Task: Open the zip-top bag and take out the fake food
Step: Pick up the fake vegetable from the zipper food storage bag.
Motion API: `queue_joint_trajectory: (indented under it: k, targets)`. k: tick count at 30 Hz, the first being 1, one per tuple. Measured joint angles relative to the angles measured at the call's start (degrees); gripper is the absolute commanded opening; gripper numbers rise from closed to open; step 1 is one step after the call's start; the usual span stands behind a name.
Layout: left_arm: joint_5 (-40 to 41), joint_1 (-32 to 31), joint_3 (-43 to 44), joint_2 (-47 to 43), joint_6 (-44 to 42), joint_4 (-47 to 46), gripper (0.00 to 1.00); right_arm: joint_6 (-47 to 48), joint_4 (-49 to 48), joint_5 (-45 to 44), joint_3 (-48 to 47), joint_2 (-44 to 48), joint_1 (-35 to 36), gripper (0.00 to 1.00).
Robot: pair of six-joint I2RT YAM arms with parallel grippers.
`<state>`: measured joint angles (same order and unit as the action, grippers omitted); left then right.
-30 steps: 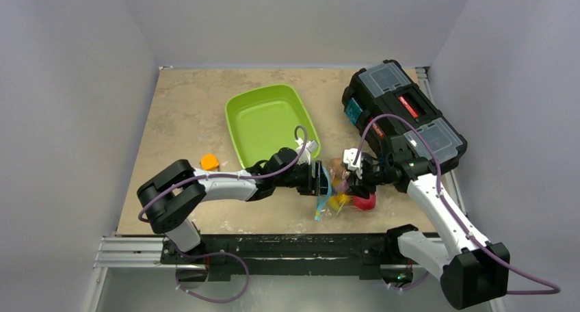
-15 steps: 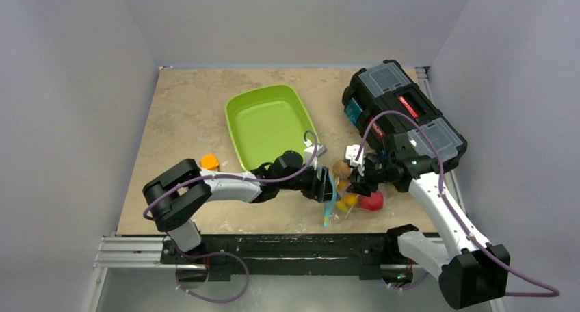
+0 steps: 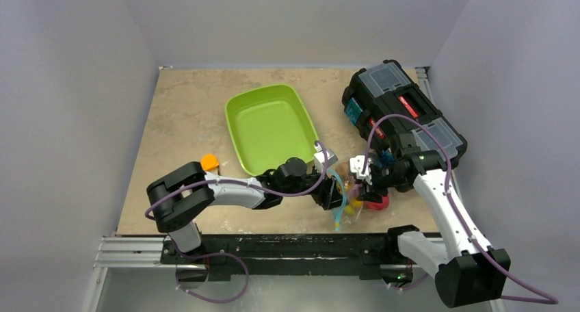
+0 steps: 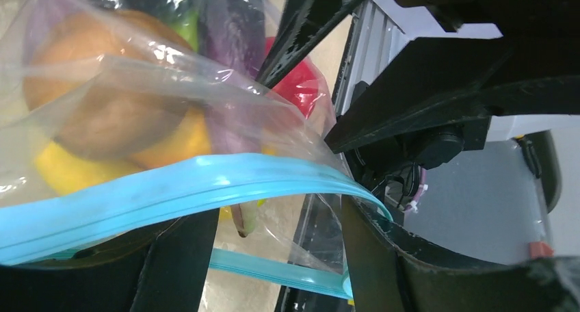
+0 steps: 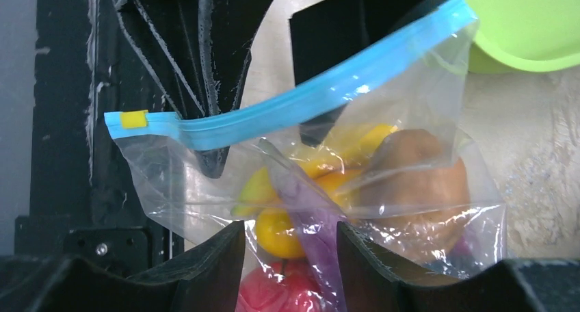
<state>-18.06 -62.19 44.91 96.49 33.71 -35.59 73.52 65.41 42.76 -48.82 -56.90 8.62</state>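
The zip-top bag (image 3: 345, 206) hangs between my two grippers near the table's front edge, its blue zip strip (image 3: 337, 213) toward the left arm. Fake food fills it: a brown piece (image 5: 417, 175), yellow pieces (image 5: 273, 230), a purple eggplant and a red apple (image 5: 273, 291). My right gripper (image 5: 291, 257) is part open at the bag's bulging body, with food between its fingers. My left gripper (image 4: 273, 243) stands open at the bag's mouth (image 4: 137, 86). One zip strip (image 4: 171, 189) crosses in front of both fingers; the other spans the gap below.
A green tray (image 3: 270, 127) sits just behind the left arm. A black toolbox (image 3: 403, 113) stands at the back right, close behind the right wrist. A small orange block (image 3: 209, 162) lies left of the tray. The black mounting rail runs just in front of the bag.
Both grippers and the bag have shifted right and toward the table's front edge. The left arm has stretched further out, and its jaws have widened at the bag's mouth.
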Motion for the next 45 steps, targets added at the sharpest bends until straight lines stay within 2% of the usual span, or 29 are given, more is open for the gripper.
queue_joint_trajectory:
  k: [6, 18, 23, 27, 31, 35, 40, 45]
  targets:
    - [1.77, -2.54, 0.0, 1.77, -5.6, -4.81, 0.65, 4.76, 2.49, 0.07, 0.0, -0.55, 0.0, 0.51]
    - [4.81, -4.7, -0.2, 4.87, -10.91, -8.35, 0.64, 1.42, 3.8, 5.33, -1.14, -1.11, -0.02, 0.5]
    - [5.99, -5.01, -0.26, 5.05, -10.99, -9.03, 0.64, -6.75, 3.69, 8.7, -6.69, -1.18, 0.0, 0.53]
    - [6.6, -5.33, -1.29, 5.11, -11.08, -11.26, 0.65, -16.72, 1.36, 10.86, -9.22, -2.05, 0.0, 0.6]
    - [7.41, -6.05, -2.82, 5.27, -12.61, -13.66, 0.65, -27.39, -3.06, 10.56, -9.88, -3.58, 0.0, 0.64]
    - [8.04, -6.78, -3.17, 5.35, -13.99, -14.67, 0.66, -36.13, -7.04, 8.33, -10.36, -5.25, 0.0, 0.73]
    - [8.52, -7.06, -3.17, 5.42, -14.95, -14.95, 0.66, -41.81, -9.75, 4.57, -10.36, -6.08, 0.96, 0.76]
    - [9.75, -7.28, -3.17, 5.42, -15.34, -14.99, 0.66, -43.23, -10.45, 1.81, -10.36, -6.64, 3.08, 0.81]
